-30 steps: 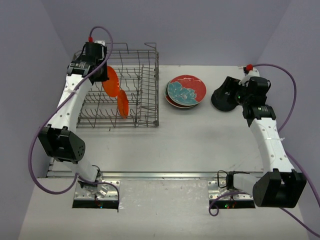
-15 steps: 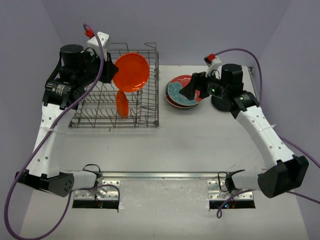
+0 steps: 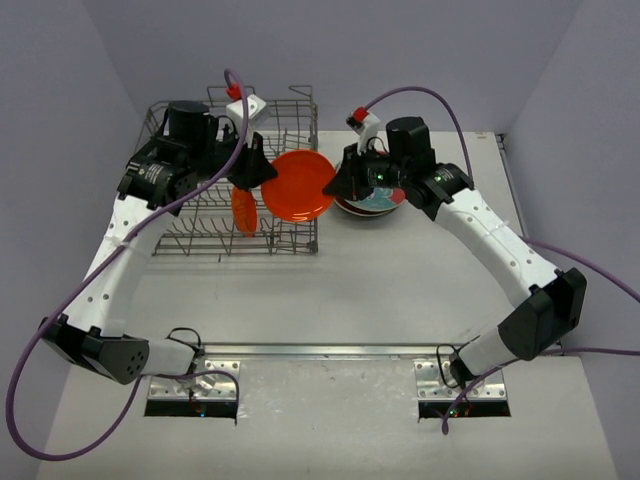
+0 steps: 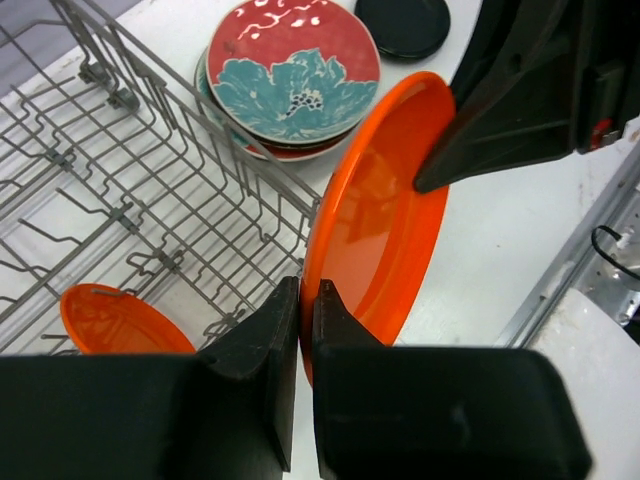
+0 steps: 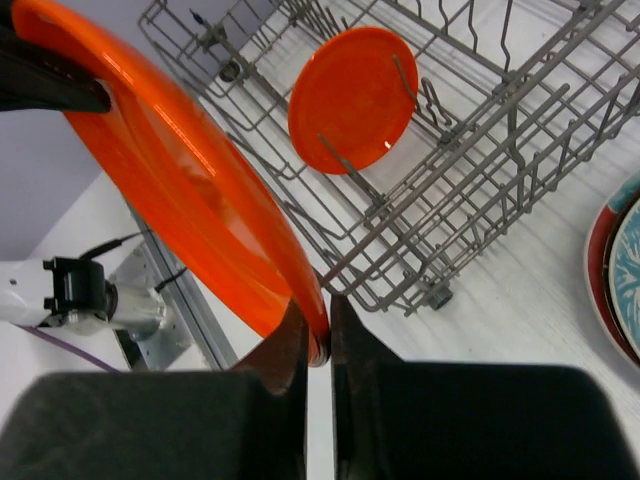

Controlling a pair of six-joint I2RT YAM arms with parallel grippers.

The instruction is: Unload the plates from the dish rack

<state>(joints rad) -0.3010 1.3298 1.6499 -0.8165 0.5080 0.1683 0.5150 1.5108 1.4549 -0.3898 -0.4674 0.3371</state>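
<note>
A large orange plate (image 3: 300, 186) hangs in the air over the dish rack's right edge, held between both arms. My left gripper (image 3: 262, 172) (image 4: 305, 300) is shut on its left rim. My right gripper (image 3: 335, 185) (image 5: 320, 330) is shut on the opposite rim of the orange plate (image 5: 180, 170) (image 4: 385, 220). A smaller orange plate (image 3: 243, 210) (image 5: 352, 95) stands upright among the rack's tines. A red plate with a teal flower (image 4: 292, 70) tops a stack on the table, mostly hidden under my right arm in the top view.
A small black plate (image 4: 403, 22) lies on the table beyond the stack. The grey wire rack (image 4: 150, 180) has tall tines and raised handles. The metal rail at the table's near edge (image 3: 320, 350) carries both arm bases.
The left arm lifted the large orange plate out of the rack and carried it right. The right arm swung left from the black plate and closed its open jaws on the plate's other rim.
</note>
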